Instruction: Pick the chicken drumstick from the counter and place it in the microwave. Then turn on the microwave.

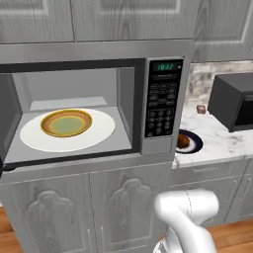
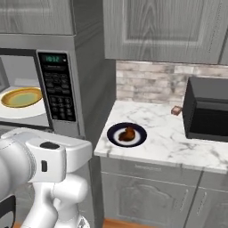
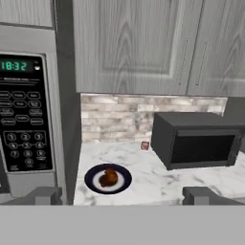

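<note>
The chicken drumstick (image 3: 109, 178) is a small reddish-brown lump on a dark plate (image 3: 91, 178), lying on the marbled counter (image 3: 158, 179) just right of the microwave (image 3: 24, 124). My gripper (image 3: 123, 196) is open, its two dark fingertips (image 3: 43, 195) wide apart with nothing between them, well back from the drumstick (image 2: 128, 133). The microwave (image 1: 163, 99) has its cavity exposed; a yellow-brown bowl (image 1: 66, 122) sits on the white turntable (image 1: 101, 131). From the left base view the drumstick (image 1: 184, 142) peeks out past the microwave's right corner.
A black box appliance (image 2: 207, 109) stands on the counter at the right, with a small reddish jar (image 2: 177, 110) beside it by the brick backsplash. Grey wall cabinets (image 3: 134, 43) hang above, grey cabinet fronts (image 1: 128, 207) below. My white arm (image 2: 44, 164) fills the lower left of the right base view.
</note>
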Robot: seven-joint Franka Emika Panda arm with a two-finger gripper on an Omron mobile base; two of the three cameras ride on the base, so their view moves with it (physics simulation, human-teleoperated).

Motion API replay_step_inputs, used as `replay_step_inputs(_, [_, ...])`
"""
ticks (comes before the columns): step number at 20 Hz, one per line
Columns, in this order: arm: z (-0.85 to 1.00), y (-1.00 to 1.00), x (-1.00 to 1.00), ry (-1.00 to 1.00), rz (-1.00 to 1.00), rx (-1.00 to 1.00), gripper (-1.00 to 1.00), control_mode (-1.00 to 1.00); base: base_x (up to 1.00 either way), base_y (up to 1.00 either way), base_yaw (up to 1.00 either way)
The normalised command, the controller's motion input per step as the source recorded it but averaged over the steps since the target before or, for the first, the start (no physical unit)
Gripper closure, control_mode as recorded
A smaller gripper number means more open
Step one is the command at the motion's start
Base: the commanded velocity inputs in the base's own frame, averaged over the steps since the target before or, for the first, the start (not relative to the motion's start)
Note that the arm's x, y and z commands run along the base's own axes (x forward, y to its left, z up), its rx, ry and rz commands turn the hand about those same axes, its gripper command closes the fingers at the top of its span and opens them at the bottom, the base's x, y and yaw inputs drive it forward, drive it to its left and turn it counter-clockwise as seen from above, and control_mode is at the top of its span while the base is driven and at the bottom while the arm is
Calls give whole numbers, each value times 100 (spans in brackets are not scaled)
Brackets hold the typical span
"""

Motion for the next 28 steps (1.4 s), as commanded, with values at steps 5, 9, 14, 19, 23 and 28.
replay_step_inputs(5, [0, 0, 0, 0, 0, 0, -100, 100, 41, -30, 0])
replay_step_inputs(9, [0, 0, 0, 0, 0, 0, -100, 100, 33, -32, 0])
replay_step_inputs(14, [0, 0, 0, 0, 0, 0, -100, 100, 23, -44, 0])
replay_step_inputs(19, [0, 0, 0, 0, 0, 0, -100, 100, 15, -40, 0])
replay_step_inputs(23, [0, 0, 0, 0, 0, 0, -100, 100, 4, -13, 0])
replay_step_inputs(28, [0, 0, 6, 8, 0, 0, -100, -100, 2, -2, 0])
